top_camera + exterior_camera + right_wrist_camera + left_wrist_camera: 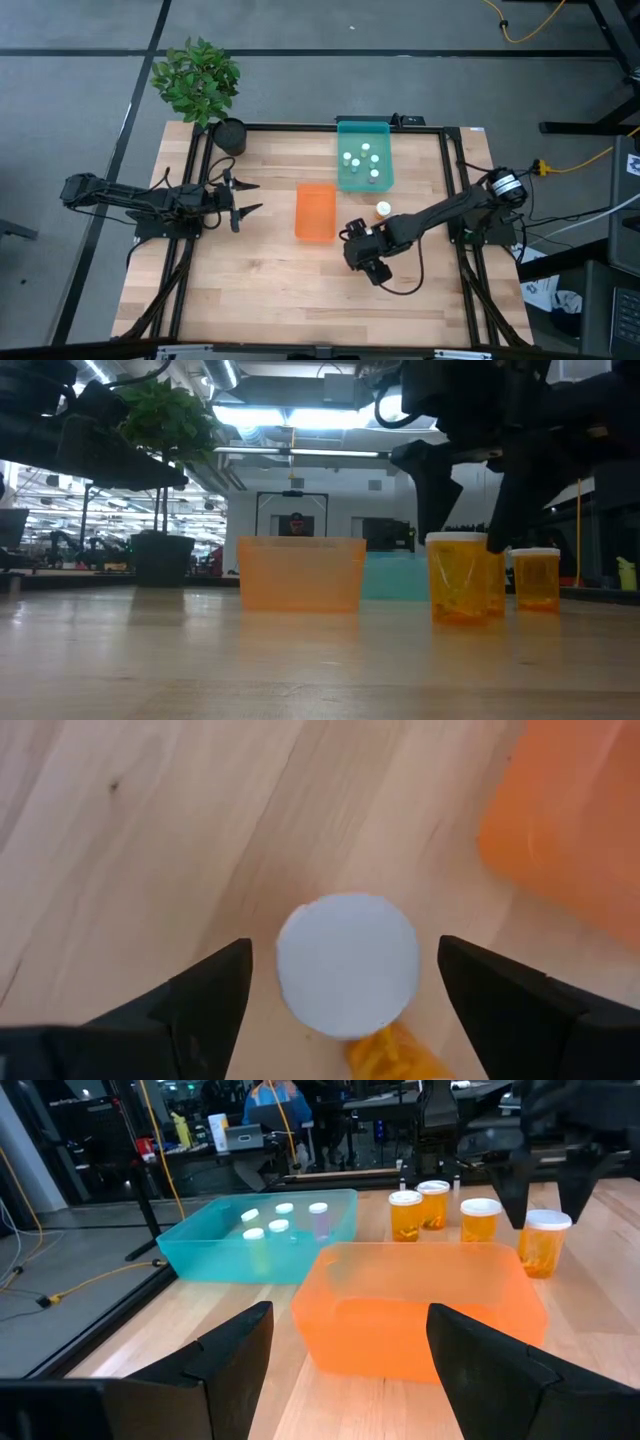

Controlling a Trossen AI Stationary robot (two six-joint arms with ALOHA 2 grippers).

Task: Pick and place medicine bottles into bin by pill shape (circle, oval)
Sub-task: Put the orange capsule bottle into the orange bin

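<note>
now the teal bin (364, 175) holds 5 bottles (353, 158); orange bin (315, 212) empty; both tools spread.

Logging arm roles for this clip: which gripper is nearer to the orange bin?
Right. The right gripper hangs open above a bottle on the table, just off the orange bin's right side. The left gripper waits open, farther off on its left, facing it.

Bright even overhead light, low view backlit w/ ceiling-lamp glare (300, 415), arms silhouetted, wrist edges prob. soft
</note>
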